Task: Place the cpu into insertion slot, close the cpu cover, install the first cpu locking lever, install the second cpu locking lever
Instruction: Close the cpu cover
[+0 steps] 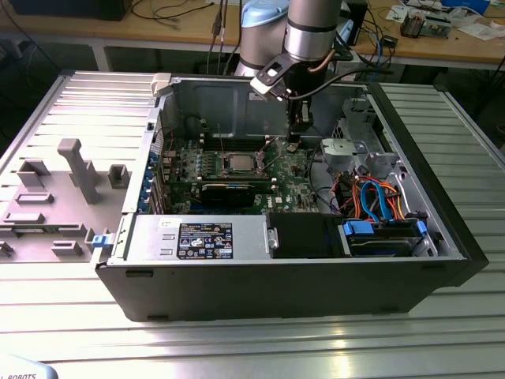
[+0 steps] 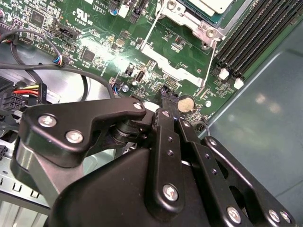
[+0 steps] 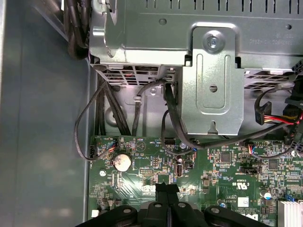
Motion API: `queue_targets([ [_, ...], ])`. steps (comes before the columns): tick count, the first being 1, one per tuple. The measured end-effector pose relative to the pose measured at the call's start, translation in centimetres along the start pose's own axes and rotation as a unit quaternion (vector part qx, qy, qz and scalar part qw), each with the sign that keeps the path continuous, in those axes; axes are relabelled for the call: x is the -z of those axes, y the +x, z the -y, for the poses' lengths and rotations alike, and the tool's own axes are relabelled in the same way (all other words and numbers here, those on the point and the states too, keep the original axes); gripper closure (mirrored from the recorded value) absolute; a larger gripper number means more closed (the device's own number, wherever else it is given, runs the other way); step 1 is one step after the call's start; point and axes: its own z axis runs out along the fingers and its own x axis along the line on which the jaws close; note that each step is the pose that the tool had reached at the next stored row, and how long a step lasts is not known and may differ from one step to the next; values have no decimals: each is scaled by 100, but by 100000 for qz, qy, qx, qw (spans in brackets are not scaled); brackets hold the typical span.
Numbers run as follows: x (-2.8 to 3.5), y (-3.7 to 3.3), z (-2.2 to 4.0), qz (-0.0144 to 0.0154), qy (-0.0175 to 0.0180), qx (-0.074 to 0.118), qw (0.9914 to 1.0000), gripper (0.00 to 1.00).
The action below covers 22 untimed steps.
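Presently the cpu (image 1: 239, 163) lies flat in the insertion slot (image 1: 240, 174) near the middle of the motherboard (image 1: 288, 180), metal top facing up; being square, it has no long axis, and its edges run parallel to the memory slots (image 2: 255, 33); the cpu cover (image 2: 195, 22) stands open, raised off the socket's right side. Two thin rods flank the socket, the nearer lever (image 2: 211, 64) and the farther lever (image 2: 150, 26); in the exterior view the rod at the socket's left rises toward twelve o'clock, while the thin bars at its right slant toward one to two o'clock; neither is latched.

Step in hand, as judged: closing the cpu cover. The gripper (image 1: 295, 144) hangs low over the board at about two o'clock from the socket in the exterior view, near a coin cell (image 3: 123, 161); both wrist views show its fingers (image 3: 161, 191) pressed together with nothing between them.

Judged requirement: contact on the open cover's free edge, swung over and down onto the cpu, without bending the arms.
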Motion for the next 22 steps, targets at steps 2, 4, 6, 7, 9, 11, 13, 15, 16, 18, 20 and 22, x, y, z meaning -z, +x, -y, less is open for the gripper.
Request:
queue_targets([
  [2, -13, -9, 0, 17, 6, 6, 100000, 88],
  [4, -30, -24, 1, 11, 2, 6, 100000, 88],
  [6, -45, -44, 2, 15, 4, 5, 100000, 88],
  [7, -51, -53, 3, 16, 5, 4, 100000, 88],
  [9, -59, -68, 16, 14, 9, 2, 100000, 88],
  [11, -65, -72, 36, 23, 9, 5, 100000, 88],
  [13, -66, -72, 60, 20, 9, 7, 100000, 88],
  [15, -67, -71, 61, 10, 6, 6, 100000, 88],
  [16, -67, -71, 61, 8, 5, 5, 100000, 88],
  [18, -67, -71, 61, 6, 4, 6, 100000, 88],
  [20, -67, -71, 63, 5, 5, 2, 100000, 88],
  [22, -66, -72, 70, 7, 7, -4, 100000, 88],
])
